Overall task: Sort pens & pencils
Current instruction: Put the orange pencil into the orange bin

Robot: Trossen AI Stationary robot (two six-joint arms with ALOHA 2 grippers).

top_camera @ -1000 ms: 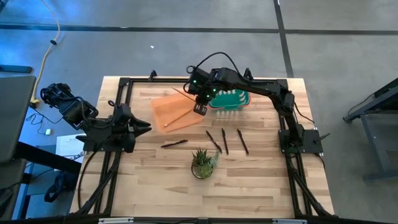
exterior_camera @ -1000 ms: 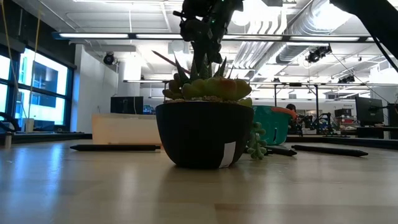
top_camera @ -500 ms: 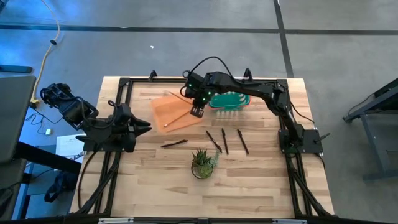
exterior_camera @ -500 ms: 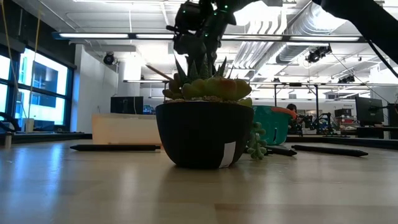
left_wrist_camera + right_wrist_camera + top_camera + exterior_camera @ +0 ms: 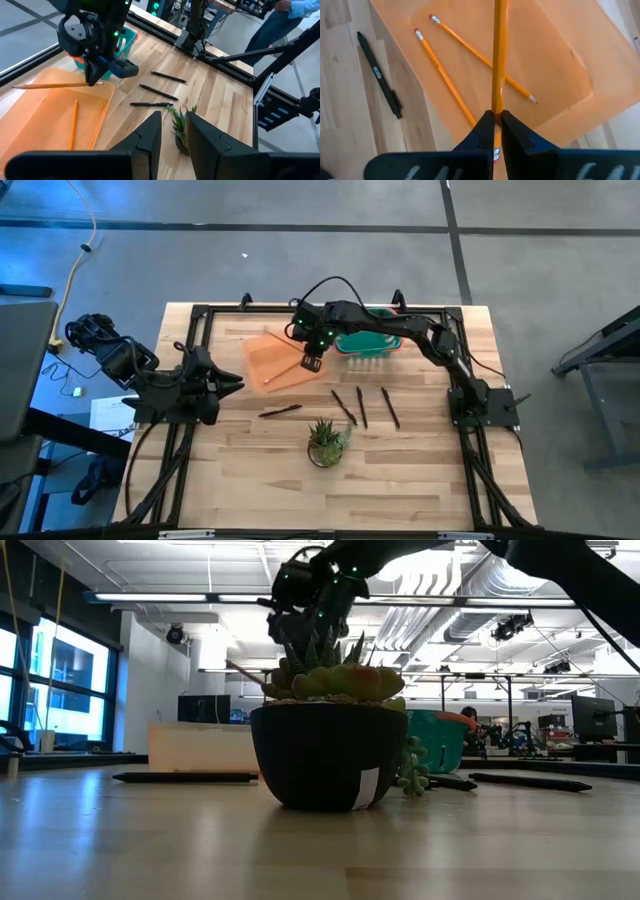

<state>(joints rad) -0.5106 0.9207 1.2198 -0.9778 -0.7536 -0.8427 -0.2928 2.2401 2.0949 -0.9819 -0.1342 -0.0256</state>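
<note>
A wooden table [image 5: 420, 470] is seen from above, with a dark robot arm at each side. The right arm reaches across to the far middle of the table. Its right gripper [image 5: 310, 364] hangs over the right edge of an orange tray [image 5: 258, 355], fingers clamped on a pencil [image 5: 499, 60] near its eraser end. The pencil sticks out level over the tray. Over the last second this gripper has moved slightly left, and it appears to have dropped lower, though the overhead angle makes height hard to judge.

Two more pencils [image 5: 451, 85] already lie on the tray, crossing under the held one. So this looks like the third and last pencil, about to be released; the pencil half of the sort is nearly done.

The pens [image 5: 362, 407] are not sorted yet. Three dark ones lie on the bare wood to the right of centre, and a fourth [image 5: 280, 411] lies apart, just near of the tray. A small potted succulent [image 5: 326, 442] stands near the middle of the table.

The left gripper [image 5: 172, 131] waits at the left side of the table, pointing toward the tray, its fingers a little apart and holding nothing.
</note>
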